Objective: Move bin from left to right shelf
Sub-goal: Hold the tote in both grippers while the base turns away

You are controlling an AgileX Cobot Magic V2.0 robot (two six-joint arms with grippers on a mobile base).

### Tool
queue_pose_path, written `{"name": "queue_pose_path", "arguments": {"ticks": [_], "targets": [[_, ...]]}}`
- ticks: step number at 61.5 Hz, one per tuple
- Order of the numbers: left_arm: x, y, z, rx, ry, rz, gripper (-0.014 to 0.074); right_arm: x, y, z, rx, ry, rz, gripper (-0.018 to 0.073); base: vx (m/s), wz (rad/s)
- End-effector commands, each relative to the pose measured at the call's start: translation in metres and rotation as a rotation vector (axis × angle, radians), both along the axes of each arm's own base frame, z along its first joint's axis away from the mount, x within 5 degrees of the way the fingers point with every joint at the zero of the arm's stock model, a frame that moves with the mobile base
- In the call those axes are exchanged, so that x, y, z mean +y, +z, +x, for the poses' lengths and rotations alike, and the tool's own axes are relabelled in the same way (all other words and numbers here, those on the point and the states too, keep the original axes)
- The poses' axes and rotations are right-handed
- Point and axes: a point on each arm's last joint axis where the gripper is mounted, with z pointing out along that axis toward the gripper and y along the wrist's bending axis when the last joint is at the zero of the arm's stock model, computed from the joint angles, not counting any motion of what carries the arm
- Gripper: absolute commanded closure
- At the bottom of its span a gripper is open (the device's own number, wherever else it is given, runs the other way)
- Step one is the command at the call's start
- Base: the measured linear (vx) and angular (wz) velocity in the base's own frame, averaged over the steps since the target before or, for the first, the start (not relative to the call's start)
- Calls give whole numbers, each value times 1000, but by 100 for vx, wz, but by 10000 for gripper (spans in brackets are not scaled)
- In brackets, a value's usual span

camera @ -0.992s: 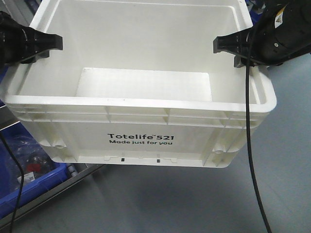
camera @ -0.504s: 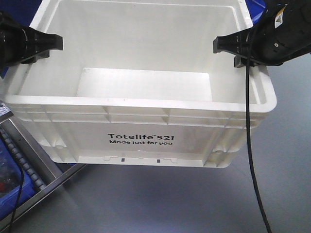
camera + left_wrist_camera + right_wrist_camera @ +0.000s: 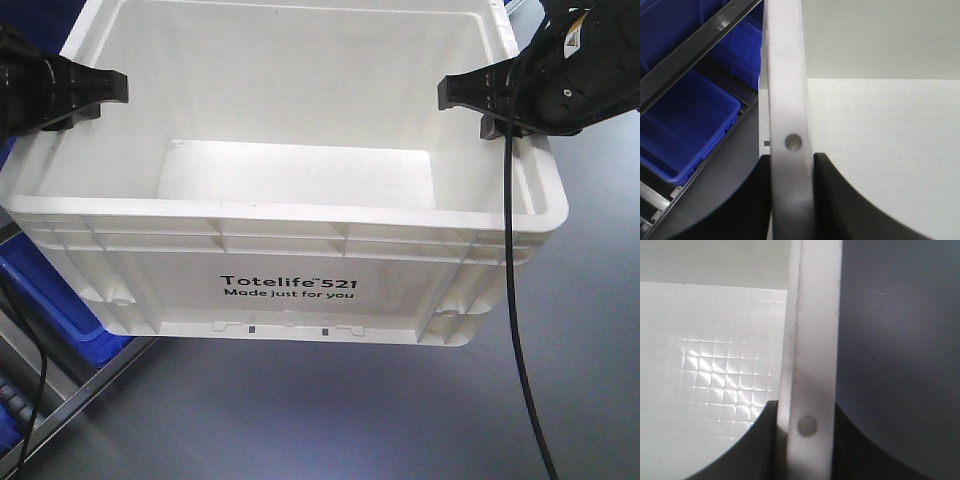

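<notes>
My left gripper (image 3: 790, 165) and right gripper (image 3: 805, 412) each pinch a side rim of the white bin (image 3: 290, 250), its floor bare.

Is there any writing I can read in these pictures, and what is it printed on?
"Totelife 521": black print on the front wall of the white bin.
"Made just for you": the line right beneath it.
On the right arm, a sticker: too small to read.
Both wrist views: no writing.
</notes>
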Motion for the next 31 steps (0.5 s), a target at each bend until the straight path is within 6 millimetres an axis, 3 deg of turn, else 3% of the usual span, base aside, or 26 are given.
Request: {"name": "queue_pose_path", "arguments": {"ticks": [1,31], "targets": [[1,35,-5,-210,-24,-39,514,-8,33,-2,-198,11,-1,497,6,-32],[1,35,-5,-210,-24,-39,514,-8,33,-2,-198,11,-1,497,9,-47]]}}
